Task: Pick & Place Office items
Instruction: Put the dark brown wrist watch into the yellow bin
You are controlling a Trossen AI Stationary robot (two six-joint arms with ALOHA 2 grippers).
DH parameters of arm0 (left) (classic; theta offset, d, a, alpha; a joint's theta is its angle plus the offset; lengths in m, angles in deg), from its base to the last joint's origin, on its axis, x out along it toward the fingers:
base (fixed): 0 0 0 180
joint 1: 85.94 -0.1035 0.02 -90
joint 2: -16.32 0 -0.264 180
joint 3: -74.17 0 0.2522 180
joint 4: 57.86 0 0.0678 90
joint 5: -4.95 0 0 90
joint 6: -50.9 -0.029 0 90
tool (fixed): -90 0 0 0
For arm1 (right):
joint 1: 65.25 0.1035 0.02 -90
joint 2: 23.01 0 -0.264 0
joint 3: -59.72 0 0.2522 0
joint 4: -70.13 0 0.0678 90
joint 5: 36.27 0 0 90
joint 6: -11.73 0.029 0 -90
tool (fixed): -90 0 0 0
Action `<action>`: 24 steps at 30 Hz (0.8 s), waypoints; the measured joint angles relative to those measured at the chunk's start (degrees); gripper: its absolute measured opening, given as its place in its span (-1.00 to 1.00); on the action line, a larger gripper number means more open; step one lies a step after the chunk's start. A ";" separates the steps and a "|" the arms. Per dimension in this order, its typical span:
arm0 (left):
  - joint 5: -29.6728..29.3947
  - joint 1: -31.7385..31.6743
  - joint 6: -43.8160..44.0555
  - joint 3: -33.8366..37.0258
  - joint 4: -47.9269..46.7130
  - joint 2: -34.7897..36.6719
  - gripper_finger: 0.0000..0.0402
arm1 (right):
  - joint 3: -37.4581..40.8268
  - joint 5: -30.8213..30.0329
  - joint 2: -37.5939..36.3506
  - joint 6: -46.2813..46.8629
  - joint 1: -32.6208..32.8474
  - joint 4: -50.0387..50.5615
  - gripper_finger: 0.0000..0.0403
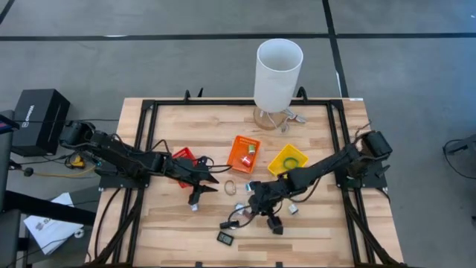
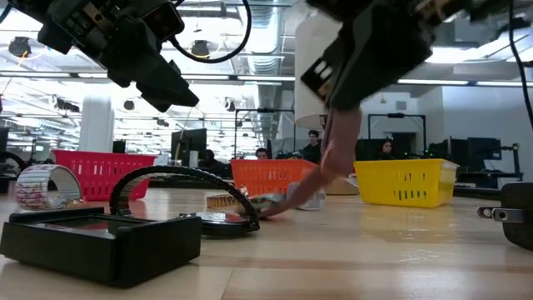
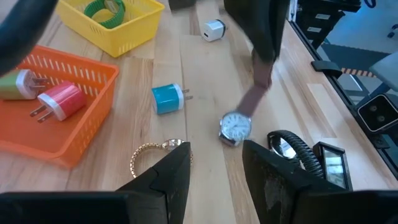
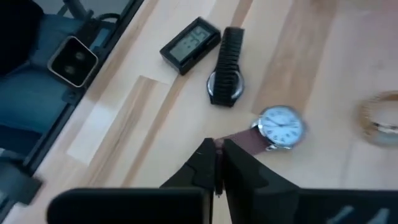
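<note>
A wristwatch with a white dial and a brown strap lies on the wooden table between my two grippers. My right gripper is shut on its strap; it also shows in the right wrist view. My left gripper is open and empty above the table, near a gold bracelet, left of the watch in the high view. A blue plug, a black watch and a black digital clock lie flat on the table close by. My right gripper pinches the free end of the watch's brown strap between its two shut fingers. The fingers come slanting down from above. The strap runs down from the fingers to the table, and the dial end rests on the wood.
An orange bin holds a red and a green plug, a yellow bin holds a green ring, and a red bin stands by my left arm. A tall white cylinder stands at the far edge. A white charger lies near the yellow bin.
</note>
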 joint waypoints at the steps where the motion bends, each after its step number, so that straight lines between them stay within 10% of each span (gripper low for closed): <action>1: 0.00 0.00 0.00 0.00 -0.02 0.00 -0.30 | 0.00 0.00 -1.65 -0.16 -0.19 1.67 -0.95; 24: -0.02 -0.01 0.00 -0.02 0.32 -0.02 -0.30 | 0.00 -16.75 -35.91 -1.28 -12.00 41.19 -0.99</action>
